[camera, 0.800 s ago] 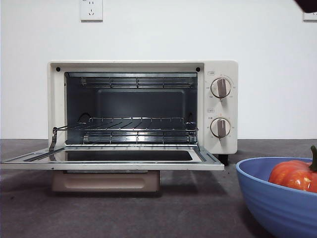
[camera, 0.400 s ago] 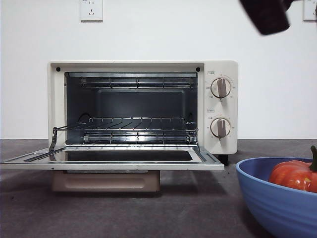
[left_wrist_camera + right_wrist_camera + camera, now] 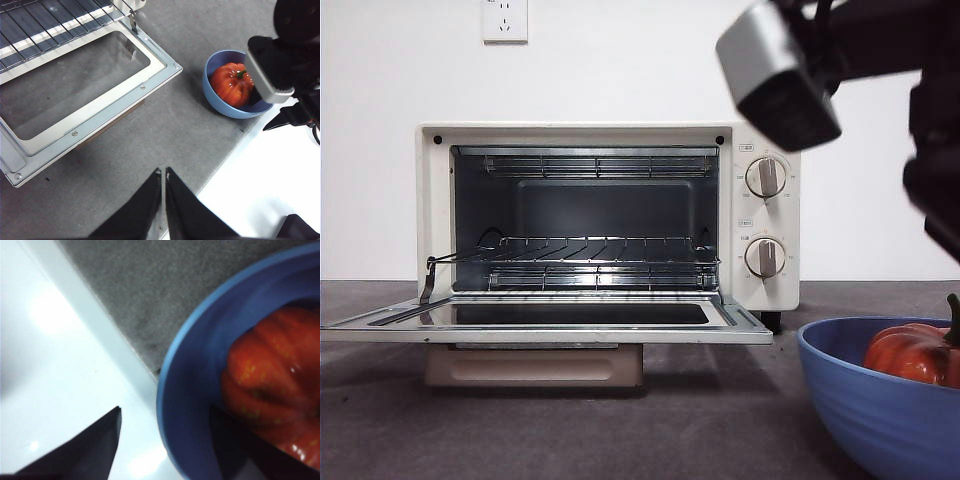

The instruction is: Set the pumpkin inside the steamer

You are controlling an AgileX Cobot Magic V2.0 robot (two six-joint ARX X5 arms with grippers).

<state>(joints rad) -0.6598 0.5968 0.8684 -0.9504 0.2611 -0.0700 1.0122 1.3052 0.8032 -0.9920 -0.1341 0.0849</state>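
The orange ribbed pumpkin [image 3: 915, 352] with a green stem lies in a blue bowl [image 3: 865, 400] at the front right of the table. It also shows in the left wrist view [image 3: 231, 84] and, blurred, in the right wrist view [image 3: 270, 385]. The cream-white steamer [image 3: 610, 215] stands at the back with its door [image 3: 550, 318] folded down flat and its wire rack bare. My right gripper [image 3: 165, 412] is open just above the bowl, one jaw outside the rim and one over the inside, beside the pumpkin. My left gripper [image 3: 164, 175] is shut and empty above the table's front edge.
The right arm [image 3: 935, 190] and its grey camera block [image 3: 778, 75] hang over the bowl, clear of the steamer's two knobs [image 3: 765, 177]. The bowl [image 3: 220, 102] sits close to the table's edge. Grey tabletop [image 3: 165, 120] lies between the open door and the bowl.
The right arm has come down from the top right corner into the front view and now hangs over the bowl. The pumpkin, bowl and steamer have not moved.
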